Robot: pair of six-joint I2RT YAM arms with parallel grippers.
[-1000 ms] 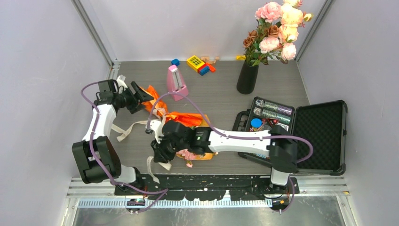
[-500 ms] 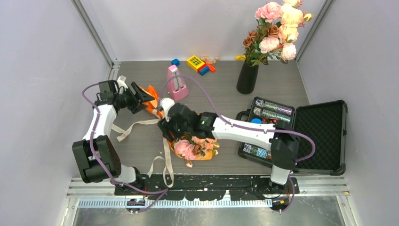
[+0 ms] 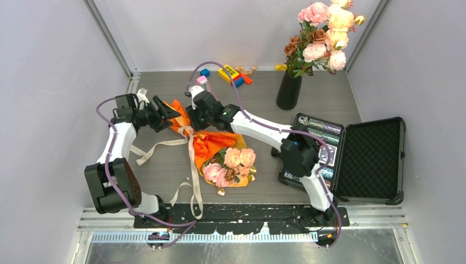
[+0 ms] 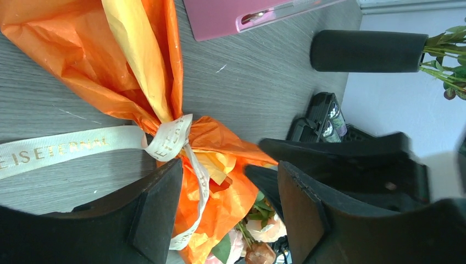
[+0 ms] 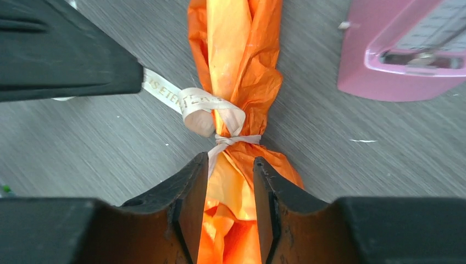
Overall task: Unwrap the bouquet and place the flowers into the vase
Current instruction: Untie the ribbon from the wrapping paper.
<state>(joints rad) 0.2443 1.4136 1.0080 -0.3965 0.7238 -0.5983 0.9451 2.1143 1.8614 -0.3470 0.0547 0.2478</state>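
Unwrapping step: bouquet [image 3: 220,157] lies tied on bench [image 3: 258,96]. Left hand [image 4: 231,168] spread near ribbon knot [image 5: 233,137]. Right hand [image 5: 229,162] straddles paper just beside knot, grip unclear. Next: loosen knot.

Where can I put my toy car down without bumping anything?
Bare table between the toy blocks, the vase and the right arm. Another patch between the bouquet and the open case. Crowded in the middle left: bouquet, ribbon and both arms' jaws meet there.
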